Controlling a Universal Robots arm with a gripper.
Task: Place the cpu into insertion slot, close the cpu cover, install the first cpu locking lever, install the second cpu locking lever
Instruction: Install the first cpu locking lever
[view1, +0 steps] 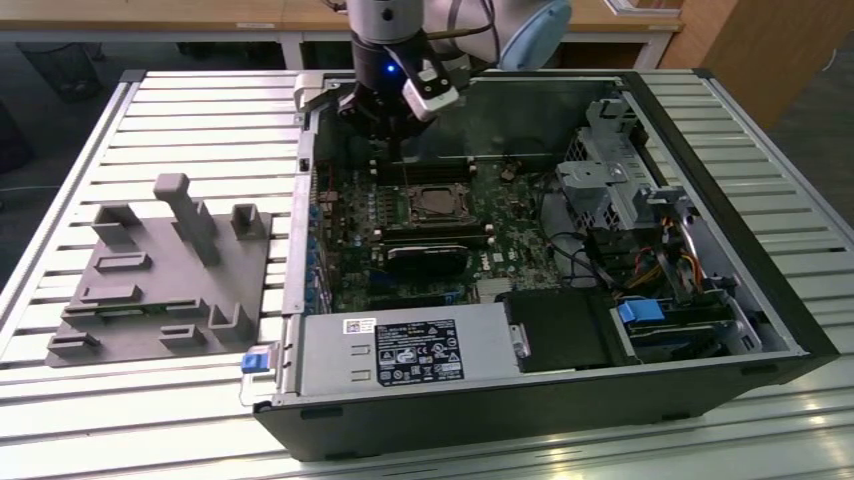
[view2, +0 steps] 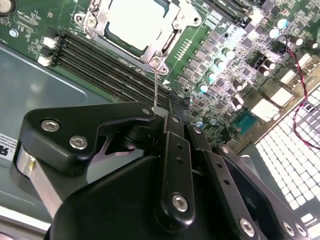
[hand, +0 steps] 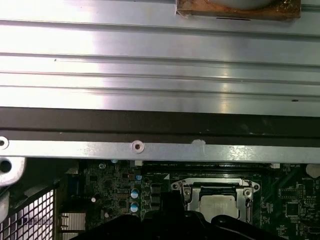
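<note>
Tool (view2: 159, 111) grips thin lever (view2: 156, 90) at cpu cover (view2: 100, 20) edge.

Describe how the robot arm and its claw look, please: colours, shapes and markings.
In the exterior view the arm is a silvery-grey tube with a pale blue joint cap, a small blue light on the dark wrist, and a white box-shaped module fixed beside it. In the second wrist view the claw is matte black, built of flat angular link plates joined by round silver screws, with a polished metal cylinder at one side.
</note>
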